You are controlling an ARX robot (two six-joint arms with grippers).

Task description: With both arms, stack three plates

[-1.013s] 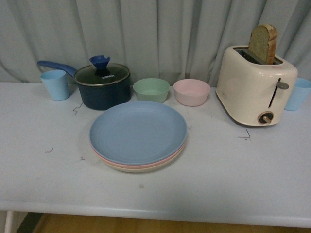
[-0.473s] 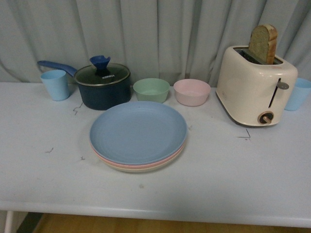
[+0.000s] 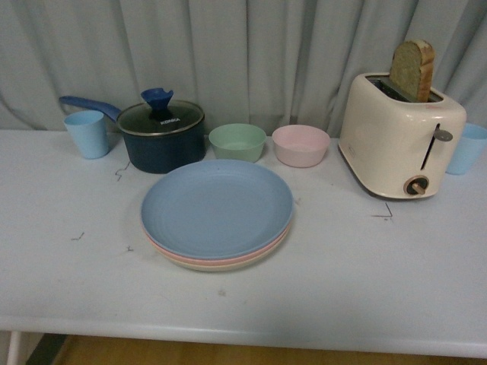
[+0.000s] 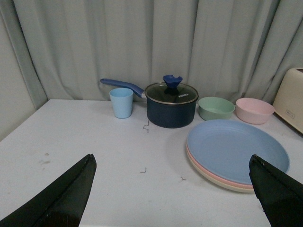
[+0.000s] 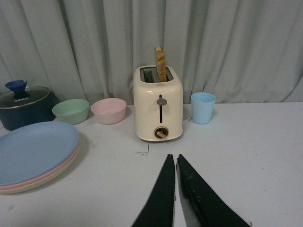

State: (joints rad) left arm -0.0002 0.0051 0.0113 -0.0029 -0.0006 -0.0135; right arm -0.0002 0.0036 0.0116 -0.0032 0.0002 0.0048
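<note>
Stacked in one pile, the blue plate [image 3: 216,207] is seen uppermost, the pink plate [image 3: 199,260] under it and the cream plate [image 3: 228,267] lowest, on the worktop [image 3: 365,266] before a saucepan [image 3: 161,137] and two bowls [image 3: 237,141]. The left pincer [image 4: 173,191] is spread wide and holds nothing; the right pincer [image 5: 176,165] is closed and empty, well back from a toaster [image 3: 399,133].
</note>
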